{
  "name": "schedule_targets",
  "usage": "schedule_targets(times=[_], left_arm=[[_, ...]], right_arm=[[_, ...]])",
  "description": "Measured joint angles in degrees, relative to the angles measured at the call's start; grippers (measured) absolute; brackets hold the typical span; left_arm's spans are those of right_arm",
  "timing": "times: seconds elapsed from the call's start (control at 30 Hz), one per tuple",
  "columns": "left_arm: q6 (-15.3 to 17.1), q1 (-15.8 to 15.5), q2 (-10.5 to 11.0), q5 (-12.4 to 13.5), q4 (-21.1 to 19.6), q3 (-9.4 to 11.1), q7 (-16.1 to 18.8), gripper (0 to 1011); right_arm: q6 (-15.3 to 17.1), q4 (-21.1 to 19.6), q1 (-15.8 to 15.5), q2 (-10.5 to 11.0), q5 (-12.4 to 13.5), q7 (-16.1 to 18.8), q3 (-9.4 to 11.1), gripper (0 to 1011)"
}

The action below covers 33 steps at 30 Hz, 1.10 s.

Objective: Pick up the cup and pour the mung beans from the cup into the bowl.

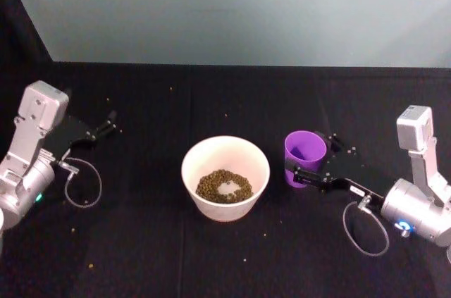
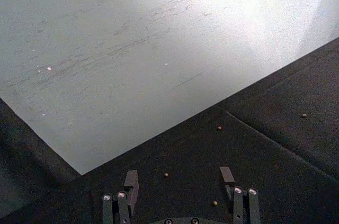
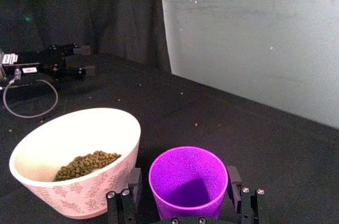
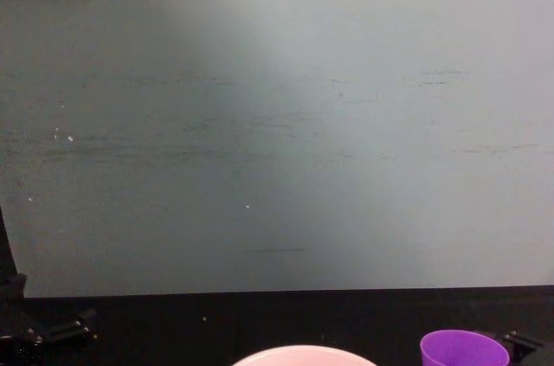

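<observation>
The bowl sits at the centre of the black table, upright, with mung beans already heaped in its bottom. The pour looks done, judging from the purple cup, which stands upright just to the bowl's right, near it but apart, and appears empty inside.

My right gripper is around the cup at mid-wall, one finger on each side. The pads are open, clear of the wall. The cup stands on the cloth, so the pose reads as a set-down position. My left gripper rests parked at the far left, fingers spread, nothing between them.

View notes: right wrist view looks straight into the cup, showing a bare purple floor, plus a floral pattern low on the bowl's outer wall. Head view gives the layout and scattered stray beans on the cloth. Left wrist view shows the open fingers over the cloth. Chest view catches only the rims of the cup and the bowl.
</observation>
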Motion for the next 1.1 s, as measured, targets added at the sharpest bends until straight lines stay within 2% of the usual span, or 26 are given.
schedule_targets(times=[0.13, 0.17, 0.2, 0.23, 0.33, 0.43, 0.57, 0.63, 0.67, 0.73, 0.77, 0.83, 0.87, 1.0, 1.1], left_arm=[[0.0, 0.0, 0.0, 0.0, 0.0, 0.0, 0.0, 1000], [0.0, 0.0, 0.0, 0.0, 0.0, 0.0, 0.0, 1000], [0.0, 0.0, 0.0, 0.0, 0.0, 0.0, 0.0, 1000], [0.0, 0.0, 0.0, 0.0, 0.0, 0.0, 0.0, 1000], [0.0, 0.0, 0.0, 0.0, 0.0, 0.0, 0.0, 1000], [0.0, 0.0, 0.0, 0.0, 0.0, 0.0, 0.0, 1000], [0.0, 0.0, 0.0, 0.0, 0.0, 0.0, 0.0, 1000], [0.0, 0.0, 0.0, 0.0, 0.0, 0.0, 0.0, 1000], [0.0, 0.0, 0.0, 0.0, 0.0, 0.0, 0.0, 1000], [0.0, 0.0, 0.0, 0.0, 0.0, 0.0, 0.0, 1000], [0.0, 0.0, 0.0, 0.0, 0.0, 0.0, 0.0, 1000], [0.0, 0.0, 0.0, 0.0, 0.0, 0.0, 0.0, 1000], [0.0, 0.0, 0.0, 0.0, 0.0, 0.0, 0.0, 1000], [0.0, 0.0, 0.0, 0.0, 0.0, 0.0, 0.0, 1000], [0.0, 0.0, 0.0, 0.0, 0.0, 0.0, 0.0, 1000]], right_arm=[[-0.2, -3.7, -1.3, 1.1, -1.7, -2.2, 0.6, 1003], [-0.2, -3.7, -1.3, 1.1, -1.7, -2.2, 0.6, 1003], [0.4, -5.7, -2.0, 1.7, -1.9, -3.0, 1.1, 1003], [0.4, -5.7, -2.0, 1.7, -1.9, -3.0, 1.1, 1003], [1.7, -9.0, -3.3, 2.5, -1.2, -3.8, 2.4, 1002], [3.5, -13.8, -5.4, 3.5, 0.4, -5.8, 4.6, 1003], [4.2, -17.6, -7.6, 3.9, 1.1, -8.3, 6.8, 1003], [4.3, -19.9, -9.1, 3.9, 0.9, -10.7, 8.3, 1003], [4.3, -21.5, -10.4, 3.9, 0.0, -13.1, 9.4, 1003], [4.4, -23.2, -11.7, 3.6, -1.8, -16.0, 10.4, 1003], [4.6, -24.8, -13.0, 3.2, -3.9, -19.3, 11.3, 1003], [4.8, -26.3, -14.3, 2.6, -5.9, -22.6, 12.2, 1003], [5.1, -27.5, -15.5, 1.9, -7.9, -25.7, 13.1, 1002], [6.0, -29.3, -17.6, 0.0, -11.2, -31.7, 14.9, 1002], [6.3, -29.5, -18.1, -1.2, -12.0, -33.7, 15.7, 1003]])
